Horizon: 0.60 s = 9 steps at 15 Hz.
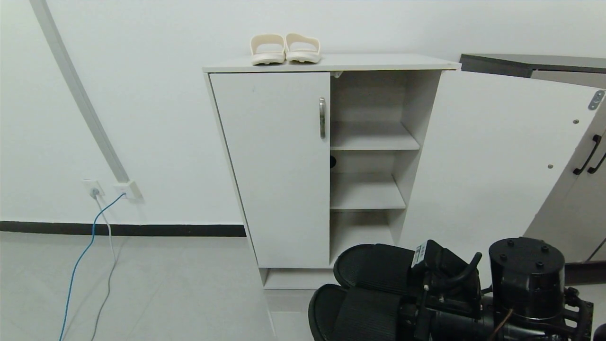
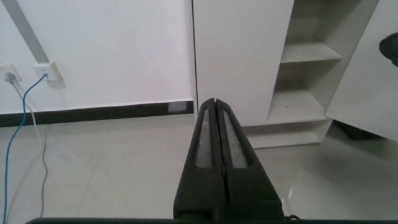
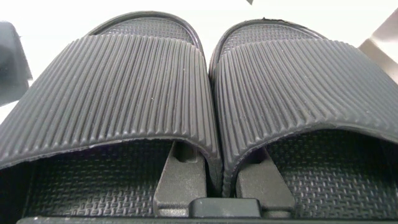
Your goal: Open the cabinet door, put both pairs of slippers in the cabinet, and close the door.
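Right wrist view up close: the right gripper [image 3: 214, 183] has one finger [image 3: 180, 177] inside each of the black slippers [image 3: 143, 81], pinching the two inner walls together, so the pair hangs as one bundle. Left gripper [image 2: 216, 134] is squeezed tight with nothing in it, well above the floor and back from the cabinet, out of the way. Head view puts the black pair low, just in front of the cabinet [image 1: 270, 166], whose right door [image 1: 487, 156] is swung wide. Next bit looks like sliding the pair in toe-first onto a bare shelf [image 1: 364, 192]. Best to keep the soles level, go in centred between the shut left door and the side wall, and push deep enough that the heels don't block closing. Cream slippers [image 1: 285, 49] sit on top of the cabinet, not yet put away.
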{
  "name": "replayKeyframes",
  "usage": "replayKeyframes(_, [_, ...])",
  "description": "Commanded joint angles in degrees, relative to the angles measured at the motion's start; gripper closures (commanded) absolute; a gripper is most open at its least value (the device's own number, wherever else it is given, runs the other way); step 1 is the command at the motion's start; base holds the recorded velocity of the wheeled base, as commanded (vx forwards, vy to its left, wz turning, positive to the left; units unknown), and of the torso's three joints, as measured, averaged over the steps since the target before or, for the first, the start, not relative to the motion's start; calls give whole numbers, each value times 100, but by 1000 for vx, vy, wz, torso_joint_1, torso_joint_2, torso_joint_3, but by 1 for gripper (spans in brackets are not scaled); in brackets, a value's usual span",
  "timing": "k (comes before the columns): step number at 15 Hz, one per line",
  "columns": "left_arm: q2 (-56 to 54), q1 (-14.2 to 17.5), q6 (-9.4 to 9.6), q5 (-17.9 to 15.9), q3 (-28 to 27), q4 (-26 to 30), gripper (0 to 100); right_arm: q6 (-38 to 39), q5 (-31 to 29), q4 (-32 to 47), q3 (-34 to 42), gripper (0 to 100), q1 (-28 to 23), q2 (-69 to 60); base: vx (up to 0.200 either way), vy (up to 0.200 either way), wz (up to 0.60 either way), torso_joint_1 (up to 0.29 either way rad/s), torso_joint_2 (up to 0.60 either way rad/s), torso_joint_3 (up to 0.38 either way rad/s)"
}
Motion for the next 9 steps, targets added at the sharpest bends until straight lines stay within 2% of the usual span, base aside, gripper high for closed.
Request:
replayKeyframes(1, [14, 1, 2, 0, 2, 0, 100, 82, -671, -6, -130, 100, 139, 240, 0, 0, 0, 0, 0, 0])
replayKeyframes(3, [5, 1, -33, 0, 2, 0, 100, 768, -1937, -191, -341, 100, 535, 697, 0, 0, 0, 0, 0, 0])
replayKeyframes(5, [5, 1, -33, 0, 2, 0, 100, 1269, -2957, -420, -886, 100, 781, 1330, 0, 0, 0, 0, 0, 0])
replayKeyframes(9, [5, 1, -42, 0, 2, 9, 100, 1700, -4064, -411, -1721, 100, 939, 2112, 0, 0, 0, 0, 0, 0])
